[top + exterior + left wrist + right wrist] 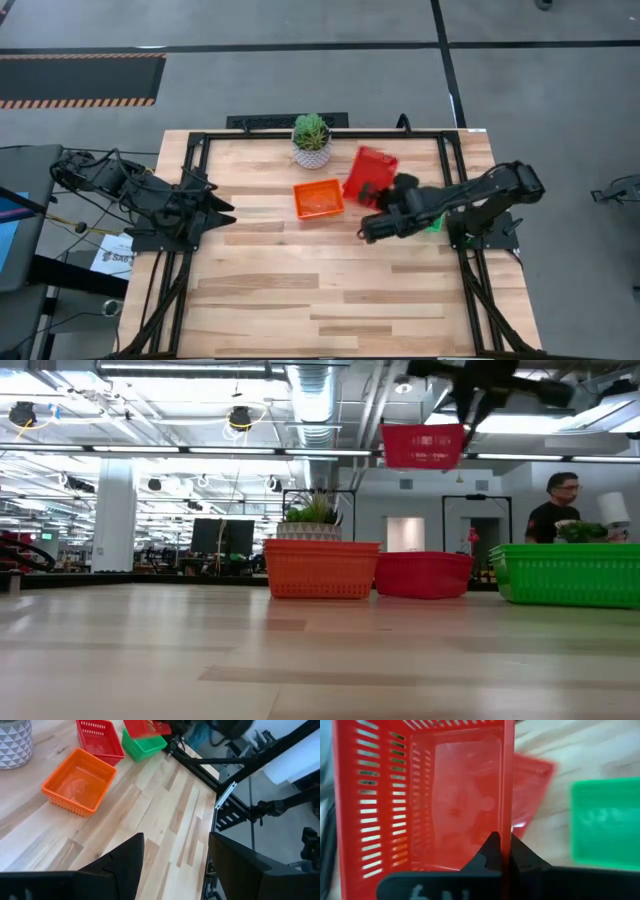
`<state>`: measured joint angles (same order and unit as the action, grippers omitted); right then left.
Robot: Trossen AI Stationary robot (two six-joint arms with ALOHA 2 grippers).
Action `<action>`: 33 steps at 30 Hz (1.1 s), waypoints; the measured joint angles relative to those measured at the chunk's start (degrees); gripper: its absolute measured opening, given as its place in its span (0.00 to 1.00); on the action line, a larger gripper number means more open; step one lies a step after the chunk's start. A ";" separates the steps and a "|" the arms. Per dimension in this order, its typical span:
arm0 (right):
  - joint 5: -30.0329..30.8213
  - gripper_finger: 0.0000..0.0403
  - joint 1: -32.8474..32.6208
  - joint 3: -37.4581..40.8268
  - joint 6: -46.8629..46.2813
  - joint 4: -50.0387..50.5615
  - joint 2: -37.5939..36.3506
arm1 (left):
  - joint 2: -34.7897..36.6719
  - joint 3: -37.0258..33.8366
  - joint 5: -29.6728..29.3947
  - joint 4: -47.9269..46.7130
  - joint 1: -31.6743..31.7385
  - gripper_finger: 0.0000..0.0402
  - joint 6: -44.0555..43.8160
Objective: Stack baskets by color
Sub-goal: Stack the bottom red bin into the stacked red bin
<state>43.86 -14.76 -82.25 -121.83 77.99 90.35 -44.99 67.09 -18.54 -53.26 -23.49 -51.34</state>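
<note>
Red basket (425,795): aloft above table (300,300), rim pinched by closed right gripper (502,847). Directly below: second red basket (423,574) on table. Beside it, orange basket (319,198); other side, green basket (570,574). Plant (311,139) behind orange basket. Left gripper (172,860): parked at table's left edge, jaws apart, empty. Person (553,510) in room background.

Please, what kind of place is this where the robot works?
Probably a robotics lab in a large open office or workshop hall. The wooden table sits in a black frame with two arms mounted on it, the ceiling shows bare ducts and strip lights, and a person stands far behind.
</note>
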 joint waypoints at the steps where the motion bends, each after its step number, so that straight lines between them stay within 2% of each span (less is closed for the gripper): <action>1: -0.04 0.01 0.78 0.12 -3.84 3.14 0.00 | -0.02 0.00 -0.15 0.03 0.00 0.52 -0.27; 3: -0.63 0.01 3.37 0.04 -4.82 5.77 0.40 | 0.00 0.00 -0.34 0.02 0.00 0.52 -0.76; 8: -2.19 0.03 10.39 0.01 -4.45 4.44 1.45 | 0.00 0.00 -0.38 0.07 0.00 0.52 -2.76; 15: -8.28 0.01 17.09 0.25 -4.97 3.19 3.70 | -0.02 0.00 -1.49 0.00 0.00 0.52 -3.24; 20: -10.45 0.03 20.13 0.04 4.11 -1.28 3.04 | -0.02 0.00 -2.70 -0.08 0.00 0.52 -3.46; 26: -11.27 0.01 22.80 0.46 10.61 -0.34 -1.60 | -0.02 0.00 -2.91 -0.11 -0.01 0.52 -3.51; 30: -14.14 0.02 24.55 8.69 12.31 -10.83 -8.03 | -0.02 0.00 -2.91 -0.18 0.00 0.52 -3.53; 33: -14.88 0.03 23.79 17.83 8.81 -22.03 -13.66 | 0.00 0.00 -2.91 -0.21 -0.02 0.52 -3.53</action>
<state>28.98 9.03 -64.42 -113.02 55.95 76.68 -44.99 67.09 -21.45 -53.47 -23.51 -54.87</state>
